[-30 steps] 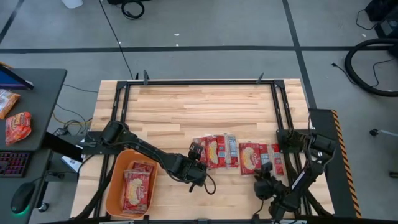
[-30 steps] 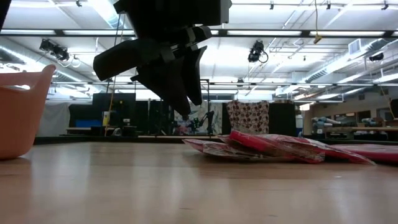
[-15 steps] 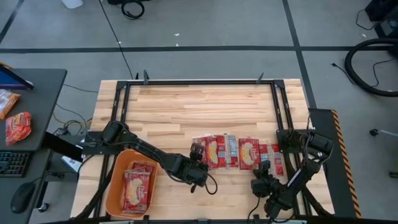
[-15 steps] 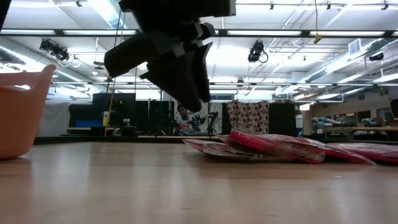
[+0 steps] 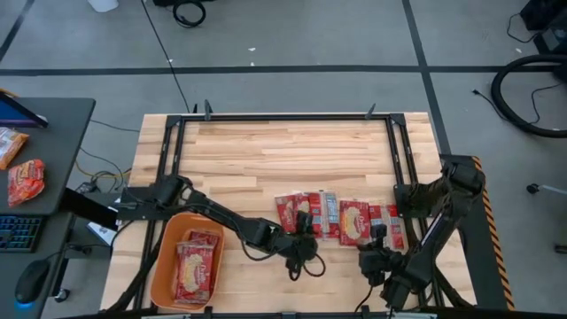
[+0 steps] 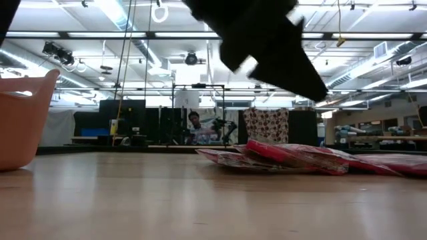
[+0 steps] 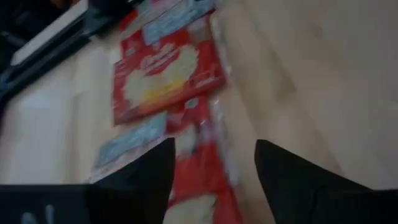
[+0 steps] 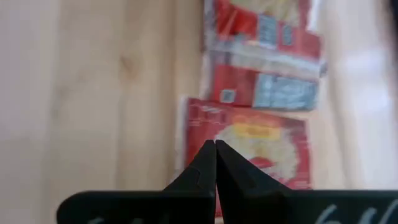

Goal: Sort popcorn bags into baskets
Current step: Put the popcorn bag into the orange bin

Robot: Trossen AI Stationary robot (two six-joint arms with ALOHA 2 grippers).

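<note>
Popcorn bags [image 5: 332,215] are laid flat in an overlapping row on the tabletop [image 5: 283,151], the row running left to right across the front half, while two more bags [image 5: 196,263] already lie in the orange basket [image 5: 161,261] at the front-left corner. From the low view the row is seen as a shallow red heap [image 6: 293,159] resting on the wood.

The left gripper [image 5: 303,249] is held just in front of the row's left end, its jaws spread apart and empty; in its wrist view a bag [image 7: 166,70] lies straight ahead between the two dark fingers [image 7: 140,180], with another partly under them. The left arm is judged the nearer one for the bags at that end, and a short reach forward and down seems to be called for.

The right gripper [image 5: 378,259] is placed in front of the row's right end, jaws clenched together on nothing, with a bag [image 8: 249,155] just beyond its tips.
</note>
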